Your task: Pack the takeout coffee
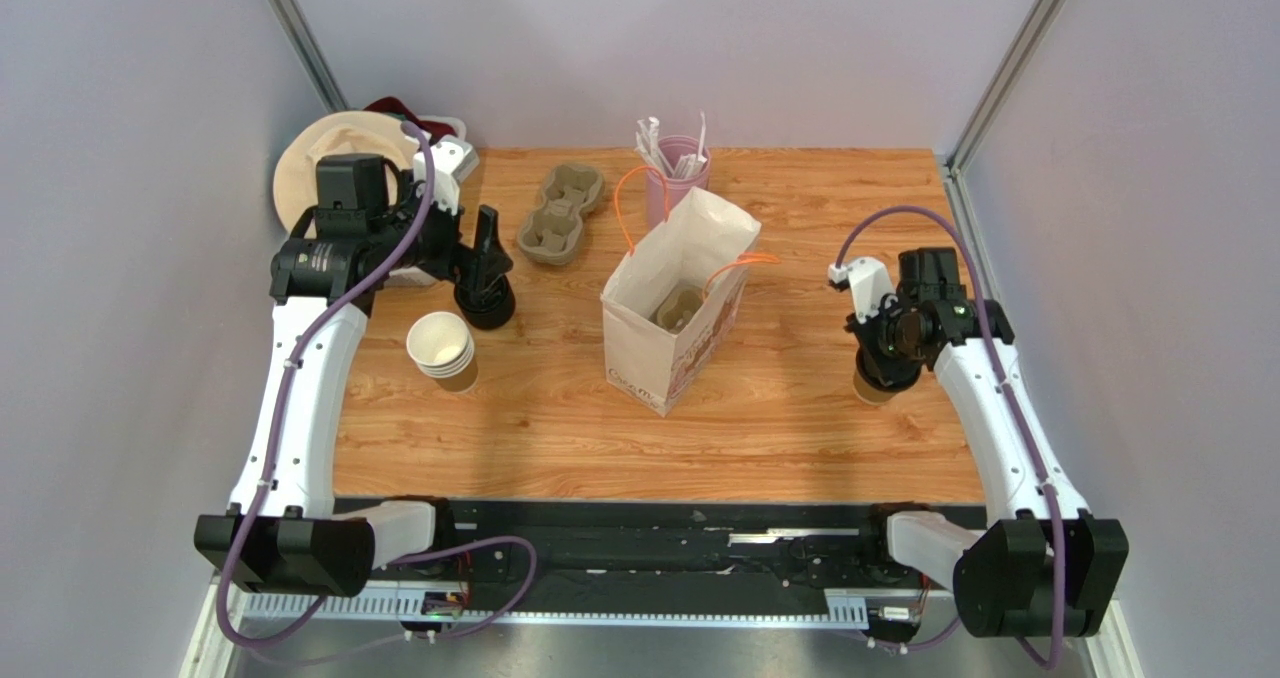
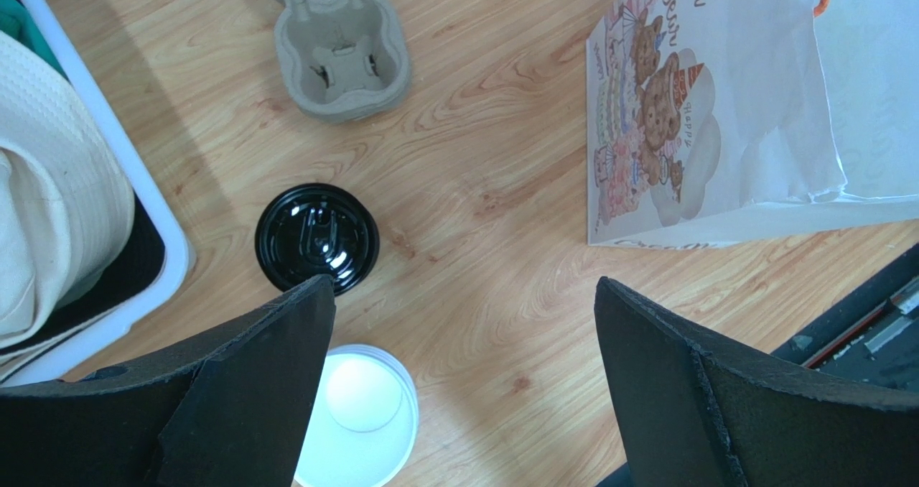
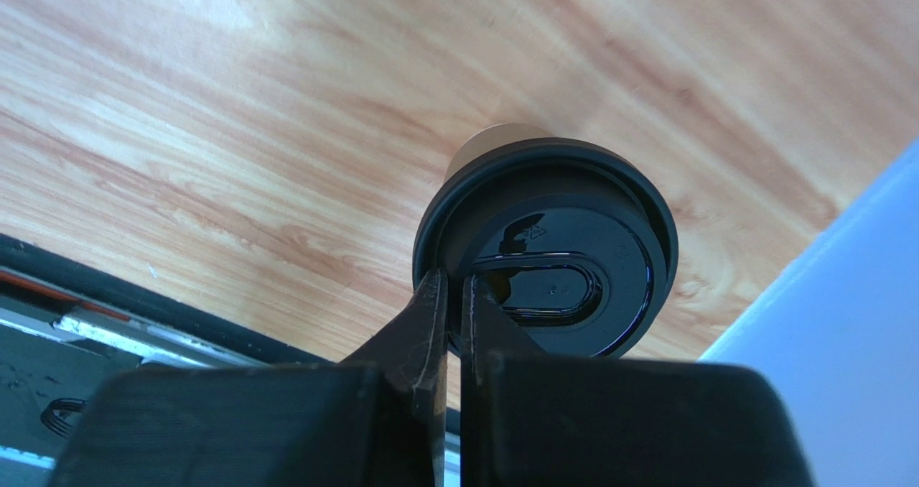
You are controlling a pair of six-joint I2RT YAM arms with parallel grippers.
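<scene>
surface (image 1: 842, 446): wood-grain top with everything sitting on it. The paper bag is roughly in the middle, so I'll place stuff off that.
left arm (image 1: 301, 393): comes up well to the left of the bag, wrist bent in toward it
right arm (image 1: 1010, 423): comes up on the bag's right, wrist pointing down at the surface
paper bag (image 1: 649, 351): white, standing upright with the mouth open, cartoon bears printed on the side, orange handles. Something tan is down in the bottom but I can't make out what.
white bin (image 2: 170, 239): far left of the bag at the back corner, with a cream hat (image 1: 334, 150) flopped over it
cup carrier (image 1: 561, 213): grey pulp tray, behind and to the left of the bag
pink cup (image 1: 679, 161): right behind the bag, white sticks poking out the top
stack of paper cups (image 1: 443, 348): nested, kraft outside and white inside, left of the bag toward its front
takeout coffee (image 3: 498, 142): kraft cup standing upright well to the right of the bag, not touching it, with a black lid (image 3: 556, 252) sitting on top
loose black lid (image 2: 316, 237): flat on the surface left of the bag, between the carrier and the cup stack
left fingers (image 2: 669, 369): spread wide with nothing in them, hanging over the loose lid and the stack, left of the bag
right fingers (image 3: 431, 315): pressed together, tips at the near rim of the coffee's lid. Can't tell if they've actually nipped the rim or are just resting against it.
</scene>
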